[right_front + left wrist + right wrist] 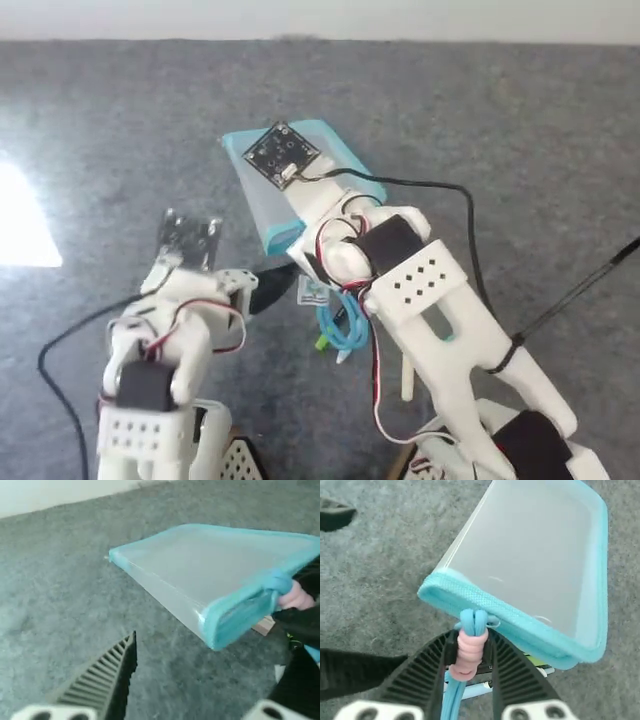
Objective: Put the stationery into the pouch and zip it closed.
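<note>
The pouch (535, 555) is held up off the grey surface (500, 120) at its zip end, which is towards the arms; the right pincer (469, 641) is clamped narrow on the pink zip pull (468, 655); the left pincer (210, 670) hangs wide and empty just beside the pouch. Stationery (539, 669) peeks from under the zip end; whether it lies inside I cannot tell. The pouch looks light, soft and slick, likely to slide when tugged; best pinned at its stiffer teal edge.
</note>
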`<state>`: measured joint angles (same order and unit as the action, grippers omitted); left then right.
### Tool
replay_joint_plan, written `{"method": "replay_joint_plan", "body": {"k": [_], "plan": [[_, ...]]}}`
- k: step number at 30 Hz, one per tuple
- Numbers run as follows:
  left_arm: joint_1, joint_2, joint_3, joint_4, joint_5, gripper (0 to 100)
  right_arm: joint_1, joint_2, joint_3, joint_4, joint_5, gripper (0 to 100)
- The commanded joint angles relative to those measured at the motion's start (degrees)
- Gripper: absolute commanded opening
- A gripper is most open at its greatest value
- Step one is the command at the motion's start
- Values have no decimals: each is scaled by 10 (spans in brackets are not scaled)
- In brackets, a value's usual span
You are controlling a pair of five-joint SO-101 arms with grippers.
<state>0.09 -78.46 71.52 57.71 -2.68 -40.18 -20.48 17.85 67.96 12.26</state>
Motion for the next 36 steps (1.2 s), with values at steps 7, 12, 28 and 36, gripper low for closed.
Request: {"method": "replay_joint_plan", "body": {"k": [7,12,28,36], "plan": [[-90,54,5,-107,10,430,-5,-45,-19,20,-9,6],[-51,54,23,-109,8,430,-5,-87,-18,39,-9,6],[-47,54,51,-161,10,397,-73,-114,-46,112,-4,6],[-45,54,52,-163,-11,207,-74,-112,-43,120,-3,6]]}}
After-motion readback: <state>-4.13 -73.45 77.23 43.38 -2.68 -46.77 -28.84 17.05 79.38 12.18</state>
